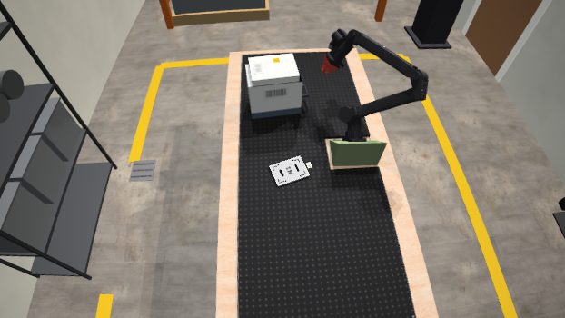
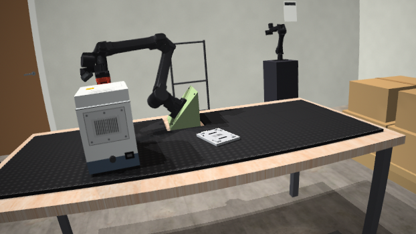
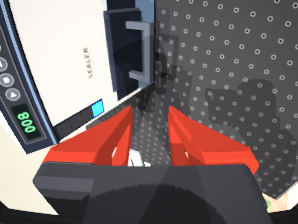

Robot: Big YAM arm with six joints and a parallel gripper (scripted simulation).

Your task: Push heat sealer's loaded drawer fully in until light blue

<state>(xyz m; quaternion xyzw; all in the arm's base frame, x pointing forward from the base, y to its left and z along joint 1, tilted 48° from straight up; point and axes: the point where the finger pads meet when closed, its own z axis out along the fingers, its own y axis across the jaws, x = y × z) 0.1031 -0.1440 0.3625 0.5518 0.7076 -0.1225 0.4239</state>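
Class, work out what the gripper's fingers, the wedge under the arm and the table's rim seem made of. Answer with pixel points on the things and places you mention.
Red tapering pincer fingers: probably moulded plastic, satin; even colour, soft shading on flat facets.

Pale green wedge-shaped mount point(image 1: 356, 154) point(image 2: 187, 117): painted metal or plastic, matt; uniform colour, no grain.

Light tan table rim point(image 1: 227, 191) point(image 2: 234, 170): apparently wood, low sheen; streaky grain.

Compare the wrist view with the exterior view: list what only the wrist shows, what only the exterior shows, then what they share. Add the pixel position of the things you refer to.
Only the wrist view: the blue light point(image 3: 98, 108), the green number display point(image 3: 24, 122) and the drawer handle point(image 3: 146, 51).

Only the exterior view: the vent grille on the machine's back, the dark round knob point(image 2: 112, 159) low on it, the cardboard boxes point(image 2: 369, 100) and the door point(image 2: 15, 67).

Both: the heat sealer point(image 2: 105, 134) point(image 3: 70, 55), the gripper point(image 2: 103, 83) point(image 3: 150, 113) with its red fingers and the dotted black mat point(image 2: 284, 124) point(image 3: 220, 45).
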